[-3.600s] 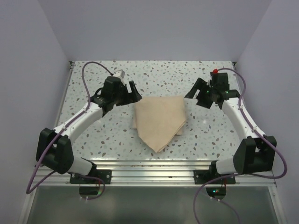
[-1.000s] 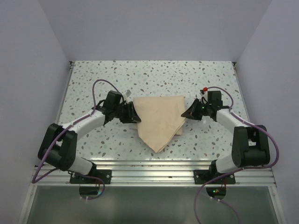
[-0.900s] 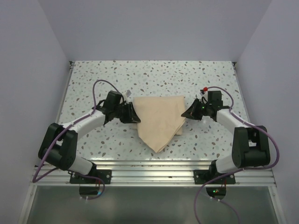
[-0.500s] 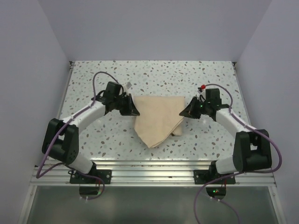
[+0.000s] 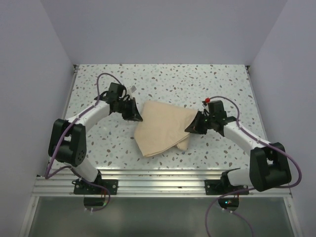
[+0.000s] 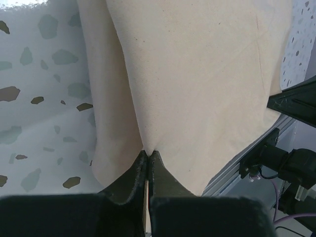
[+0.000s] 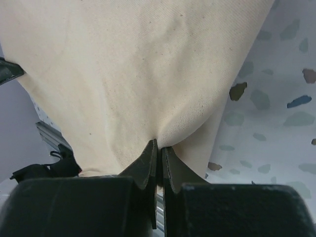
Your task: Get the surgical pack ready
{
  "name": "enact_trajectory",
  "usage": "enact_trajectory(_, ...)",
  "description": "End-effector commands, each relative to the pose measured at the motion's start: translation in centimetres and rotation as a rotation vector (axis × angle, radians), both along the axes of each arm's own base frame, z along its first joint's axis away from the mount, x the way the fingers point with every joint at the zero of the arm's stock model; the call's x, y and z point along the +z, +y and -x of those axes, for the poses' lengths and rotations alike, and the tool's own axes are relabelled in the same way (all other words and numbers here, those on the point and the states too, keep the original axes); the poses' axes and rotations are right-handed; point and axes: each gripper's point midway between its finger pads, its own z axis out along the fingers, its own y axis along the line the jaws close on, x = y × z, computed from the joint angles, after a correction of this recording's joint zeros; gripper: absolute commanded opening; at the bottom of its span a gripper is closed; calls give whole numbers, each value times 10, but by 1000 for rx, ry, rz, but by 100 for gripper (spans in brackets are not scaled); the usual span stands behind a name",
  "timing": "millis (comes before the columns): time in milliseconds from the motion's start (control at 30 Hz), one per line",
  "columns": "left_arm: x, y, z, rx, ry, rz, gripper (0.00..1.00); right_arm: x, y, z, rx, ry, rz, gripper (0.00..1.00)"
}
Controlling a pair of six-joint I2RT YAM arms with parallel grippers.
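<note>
The surgical pack shows as a folded beige cloth bundle (image 5: 163, 128) in the middle of the speckled table, its point hanging toward the near edge. My left gripper (image 5: 138, 117) is shut on the cloth's left edge, below the upper left corner; in the left wrist view the cloth (image 6: 197, 79) is pinched between the black fingertips (image 6: 148, 154). My right gripper (image 5: 188, 129) is shut on the cloth's right corner, where the fabric (image 7: 123, 69) puckers into the closed tips (image 7: 159, 144). Tray, instruments and gauze packets are hidden or out of view.
The speckled table (image 5: 163, 81) is bounded by pale walls at the back and sides. An aluminium rail (image 5: 158, 178) runs along the near edge by the arm bases. Purple cables loop from both arms (image 5: 101, 81).
The left gripper closed on the cloth's left edge. Both arms then pulled the bundle, which has skewed: its left edge moved left, its right corner down and toward the centre.
</note>
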Motion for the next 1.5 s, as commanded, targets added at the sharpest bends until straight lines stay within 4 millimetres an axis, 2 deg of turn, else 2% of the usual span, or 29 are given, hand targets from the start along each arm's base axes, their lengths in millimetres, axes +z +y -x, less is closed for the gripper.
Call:
enact_trajectory(0,-15,9,16,-37,29,-28,0,-20,-6,25,-40,82,18,0)
enact_trajectory(67,-20,11,21,-44,32,-39,0,-28,-5,31,-43,106,29,0)
enact_trajectory(167,-38,21,32,-42,51,-85,0,-50,-8,43,-42,153,77,0)
enact_trajectory(300,-59,31,37,-25,66,-147,0,-68,-14,49,-56,192,132,0)
enact_trajectory(400,-64,36,38,-17,58,-171,0,-70,-21,49,-67,186,167,1)
enact_trajectory(633,-69,34,42,-10,52,-151,0,-74,-31,50,-56,190,238,11)
enact_trajectory(700,-71,35,48,-5,50,-143,0,-73,-34,46,-55,180,264,21)
enact_trajectory(767,-73,35,55,3,56,-136,0,-72,-35,45,-49,178,275,36)
enact_trajectory(833,-71,35,55,19,38,-135,0,-69,-36,45,-51,169,281,45)
enact_trajectory(867,-70,35,58,22,31,-133,0,-68,-37,45,-55,164,285,56)
enact_trajectory(933,-69,35,58,33,16,-135,0,-66,-39,44,-52,155,290,62)
enact_trajectory(1167,-76,29,68,19,9,-139,0,-77,-28,43,0,172,260,58)
enact_trajectory(1267,-81,31,72,37,1,-152,0,-81,-30,39,6,174,290,47)
enact_trajectory(1367,-89,33,80,48,19,-148,0,-83,-27,31,25,171,297,44)
enact_trajectory(1467,-90,37,81,83,-2,-156,0,-87,-26,16,34,173,287,30)
